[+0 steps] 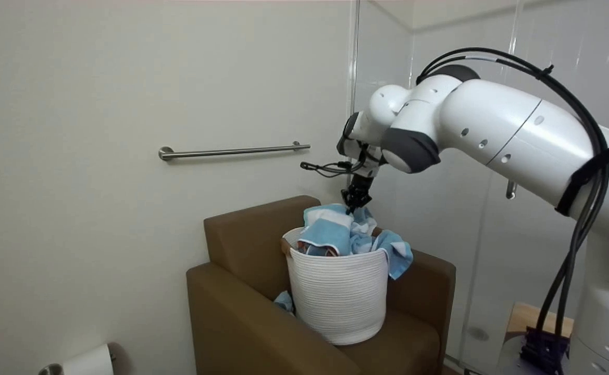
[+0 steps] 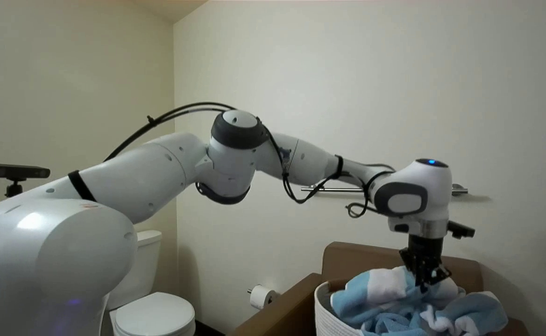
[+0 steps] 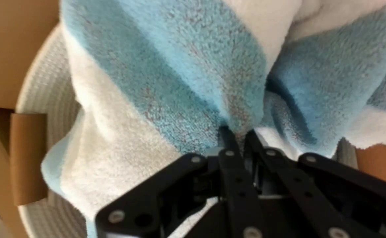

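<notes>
My gripper (image 3: 238, 135) points down and is shut on a fold of a blue-and-white striped towel (image 3: 166, 89). In both exterior views the gripper (image 1: 352, 207) (image 2: 425, 285) sits at the top of the towel heap (image 1: 327, 234) (image 2: 387, 287). The heap fills and rises above a white woven basket (image 1: 338, 297). One towel corner (image 1: 397, 255) hangs over the basket rim. I cannot tell whether the heap is one towel or several. The basket shows a brown handle (image 3: 29, 158) in the wrist view. The fingertips are partly buried in the cloth.
The basket stands on a brown armchair (image 1: 247, 312) with raised armrests and back. A bit of blue cloth (image 1: 284, 301) lies beside the basket. A metal bar (image 1: 236, 151) is on the wall behind. A toilet (image 2: 156, 315) and paper roll (image 2: 259, 297) are farther off.
</notes>
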Robot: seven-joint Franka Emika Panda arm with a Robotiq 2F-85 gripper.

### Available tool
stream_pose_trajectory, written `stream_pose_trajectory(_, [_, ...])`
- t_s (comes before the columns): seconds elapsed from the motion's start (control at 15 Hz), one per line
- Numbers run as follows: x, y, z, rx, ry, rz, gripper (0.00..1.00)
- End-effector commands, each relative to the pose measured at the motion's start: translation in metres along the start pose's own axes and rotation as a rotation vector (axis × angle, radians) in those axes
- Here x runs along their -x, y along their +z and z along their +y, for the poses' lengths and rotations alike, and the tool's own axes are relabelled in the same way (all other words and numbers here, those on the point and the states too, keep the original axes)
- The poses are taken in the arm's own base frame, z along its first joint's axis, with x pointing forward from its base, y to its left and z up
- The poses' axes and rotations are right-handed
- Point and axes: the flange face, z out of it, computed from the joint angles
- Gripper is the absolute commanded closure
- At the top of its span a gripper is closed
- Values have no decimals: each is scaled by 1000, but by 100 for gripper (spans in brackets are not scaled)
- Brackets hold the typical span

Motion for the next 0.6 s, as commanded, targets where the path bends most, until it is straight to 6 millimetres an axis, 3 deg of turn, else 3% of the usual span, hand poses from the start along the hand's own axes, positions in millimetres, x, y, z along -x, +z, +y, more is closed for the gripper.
stream_pose_trajectory(0.0, [-29,59,-4,-138,-15,107,90])
stream_pose_trajectory(0.13, [-42,100,-4,-167,-44,217,91])
stream_pose_trajectory(0.33, [-53,143,2,-160,-70,272,90])
stream_pose_trajectory(0.53, [-55,164,8,-139,-82,240,91])
